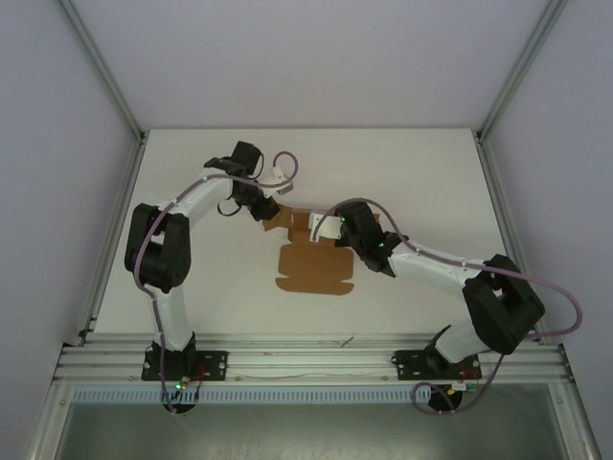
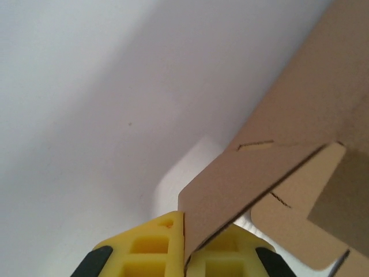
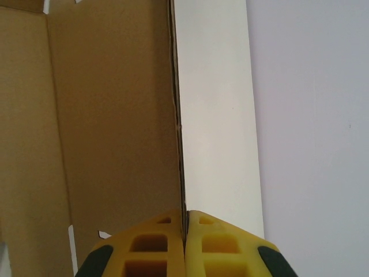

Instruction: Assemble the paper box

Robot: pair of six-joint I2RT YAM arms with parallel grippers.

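While the white table (image 1: 192,172) takes up most of the overhead view, the paper box (image 1: 314,270) sits near its middle: a thin brown cardboard sheet, partly folded, with its broad near panel lying flat and its far flaps raised. On the box's left, the left arm (image 1: 165,251) bends round to the box's far left corner. On the box's right, the right arm (image 1: 450,276) stretches in to its far right part. At that far left corner the left gripper (image 1: 262,213) is closed on cardboard. Its wrist view shows the yellow left fingers (image 2: 151,248) pinching the rounded corner of a raised flap, the thin sheet sandwiched in the seam between them with no gap to spare. Over the box's far right part the right gripper (image 1: 332,230) is likewise closed. The yellow right fingers (image 3: 222,245) meet on the edge of an upright brown panel that runs straight away from them, seen edge-on, with the box's inner face spreading to its left.
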